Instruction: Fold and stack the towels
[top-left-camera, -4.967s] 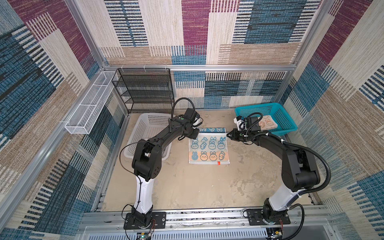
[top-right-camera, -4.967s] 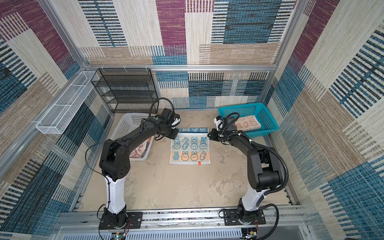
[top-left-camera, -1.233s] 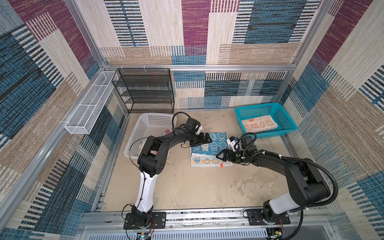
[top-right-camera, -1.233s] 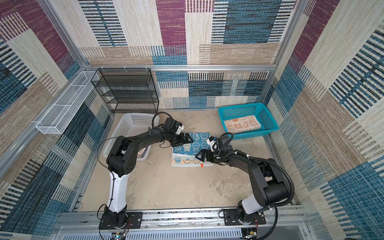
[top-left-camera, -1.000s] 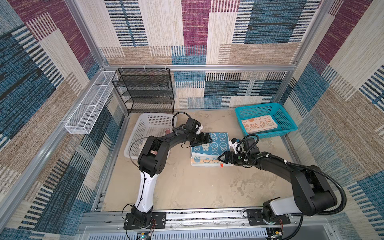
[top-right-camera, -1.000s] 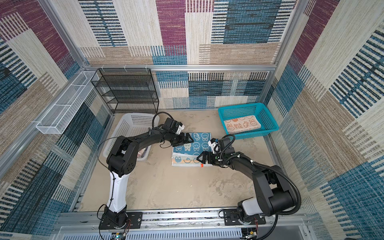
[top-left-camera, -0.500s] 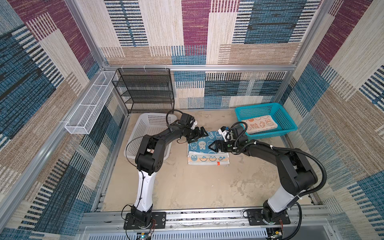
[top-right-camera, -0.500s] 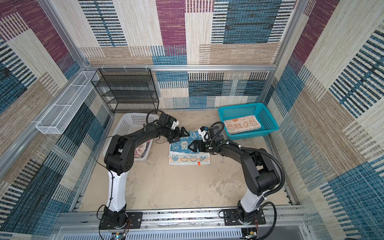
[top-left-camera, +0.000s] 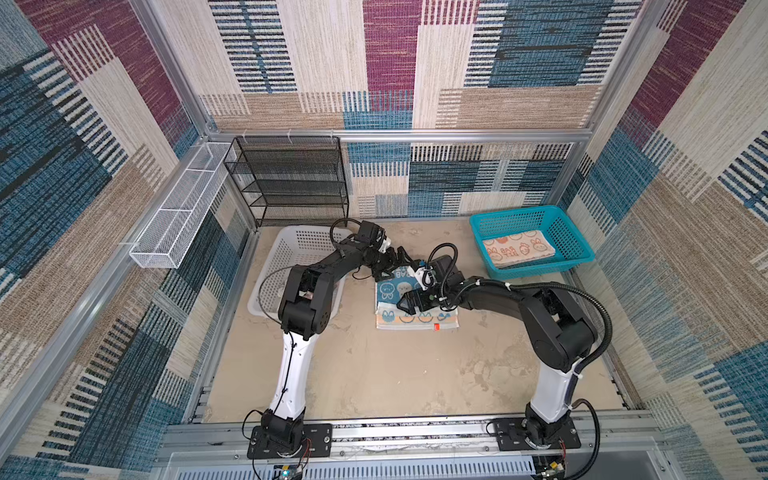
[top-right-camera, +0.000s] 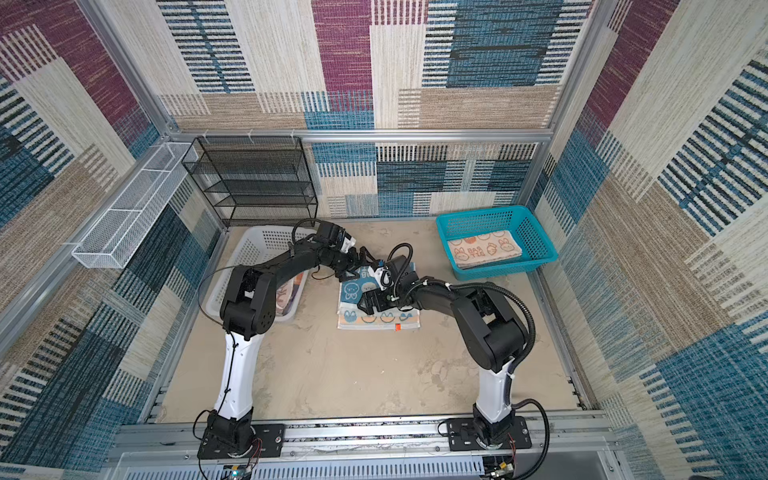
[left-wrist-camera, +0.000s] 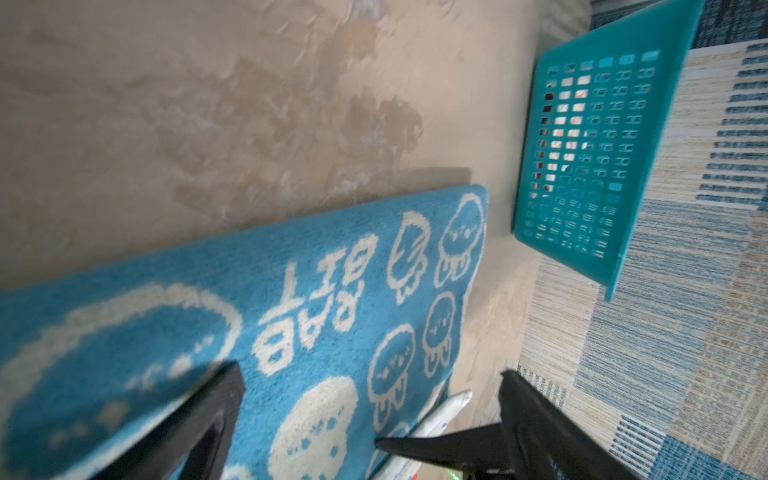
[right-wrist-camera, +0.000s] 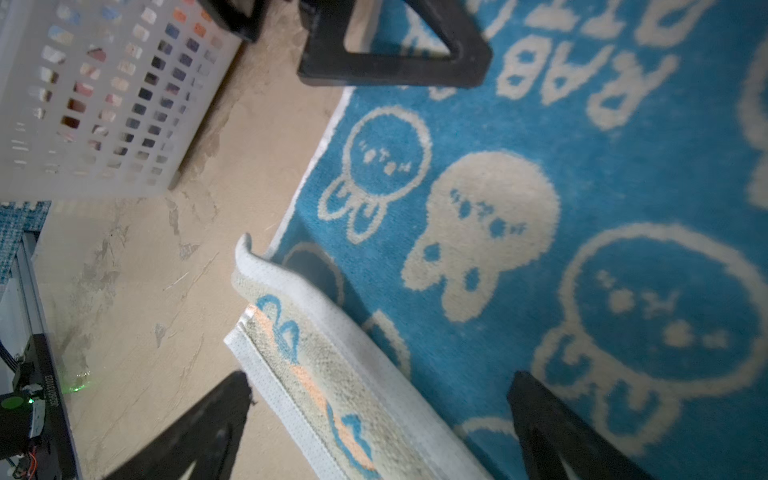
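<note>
Arms bent low over blue towel; left tool, right tool spread (gripping nothing).

Blue-and-white towel lies folded mid-counter, orange-banded lower layer sticking out at near edge. Left gripper at towel's far edge, fingers spread. Right gripper low over towel's middle, fingers apart, nothing held. Orange-and-cream towel folded flat inside teal basket, far right. White basket on left, colourful towel partly visible inside. Black mesh rack behind.
</note>
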